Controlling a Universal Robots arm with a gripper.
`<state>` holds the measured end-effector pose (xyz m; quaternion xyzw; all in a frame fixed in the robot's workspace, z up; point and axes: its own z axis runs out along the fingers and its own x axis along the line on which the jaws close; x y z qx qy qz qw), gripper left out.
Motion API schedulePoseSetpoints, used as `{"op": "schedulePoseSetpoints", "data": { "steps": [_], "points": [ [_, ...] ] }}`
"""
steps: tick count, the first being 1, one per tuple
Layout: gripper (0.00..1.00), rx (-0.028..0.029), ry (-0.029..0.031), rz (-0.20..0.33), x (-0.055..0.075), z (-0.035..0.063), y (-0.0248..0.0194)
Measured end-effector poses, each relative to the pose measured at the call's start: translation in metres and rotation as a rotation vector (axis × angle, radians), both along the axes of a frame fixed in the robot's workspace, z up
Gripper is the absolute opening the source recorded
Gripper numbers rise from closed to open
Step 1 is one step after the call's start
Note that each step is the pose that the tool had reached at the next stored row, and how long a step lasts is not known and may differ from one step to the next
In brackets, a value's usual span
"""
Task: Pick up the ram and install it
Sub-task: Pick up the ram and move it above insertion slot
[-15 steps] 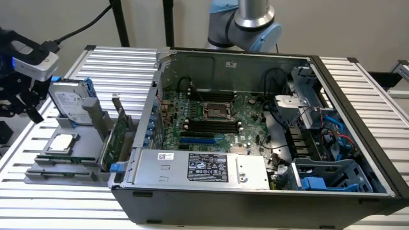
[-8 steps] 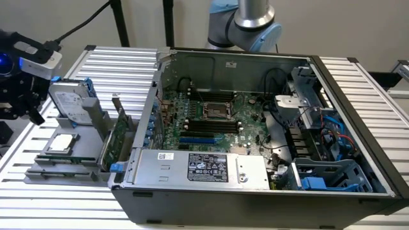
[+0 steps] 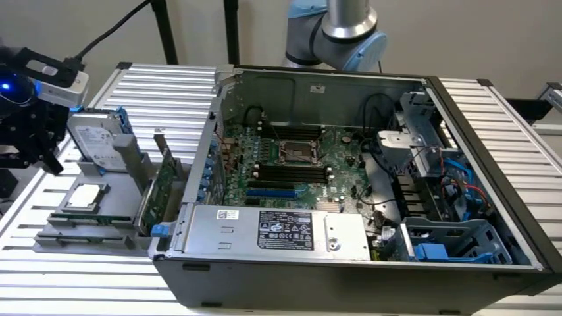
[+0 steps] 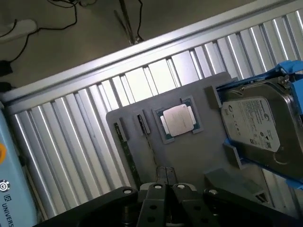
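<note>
Wrist view, nearest: gripper (image 4: pixel 164 174) fingers together, nothing between them, above the grey tray (image 4: pixel 189 161). Ram (image 4: pixel 127 156) stands on edge in a slot along one tray edge, near the fingertips but untouched. Beyond it, the processor chip (image 4: pixel 177 119) lies in its recess at tray centre, with the hard drive (image 4: pixel 251 125) at the tray's other end.

The exterior view adds an expansion card (image 3: pixel 158 191) upright between tray and open computer case (image 3: pixel 351 270). The black memory slots (image 3: pixel 290 172) sit mid-motherboard, well apart from the ram. Bare ribbed worktop (image 3: pixel 491 125) flanks the case. Arm base (image 3: pixel 338 29) stands behind the case's far wall. Cables (image 4: pixel 71 14) trail on the floor past the worktop edge.
</note>
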<state>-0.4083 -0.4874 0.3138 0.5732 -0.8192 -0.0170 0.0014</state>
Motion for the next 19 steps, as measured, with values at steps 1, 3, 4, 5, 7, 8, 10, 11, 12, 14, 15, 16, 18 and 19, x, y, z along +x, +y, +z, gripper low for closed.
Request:
{"op": "schedulePoseSetpoints", "data": {
  "steps": [1,3,4,5,7,8,10,11,12,14,15,16,18,19],
  "points": [
    [0.0,-0.0001,0.0,0.01,0.0,-0.0008,-0.0002],
    [0.0,-0.0001,0.0001,0.027,0.0,-0.0023,-0.0008],
    [0.0,-0.0001,0.0002,0.035,0.0,-0.0031,-0.0012],
    [0.0,-0.0002,0.0002,0.041,0.0,-0.0039,-0.0017],
    [0.0,0.0,0.0,0.052,0.0,-0.0056,-0.0032],
    [0.0,0.0,-0.0001,0.057,0.0,-0.0066,-0.0042],
    [0.0,0.0,0.0,0.066,0.0,-0.0084,-0.0062],
    [0.0,0.0,0.0,0.07,0.0,-0.0095,-0.0073],
    [0.0,0.0001,-0.0002,0.074,0.0,-0.0109,-0.0082],
    [0.0,-0.0001,0.0001,0.085,0.0,-0.0136,-0.0094],
    [0.0,0.0,0.0,0.092,0.0,-0.0149,-0.0098],
    [0.0,0.0,0.0,0.099,0.0,-0.0162,-0.01],
    [0.0,-0.0002,0.0,0.115,0.001,-0.0187,-0.0107],
    [0.0,-0.0001,0.0,0.123,0.001,-0.0199,-0.011]
  ]
}}
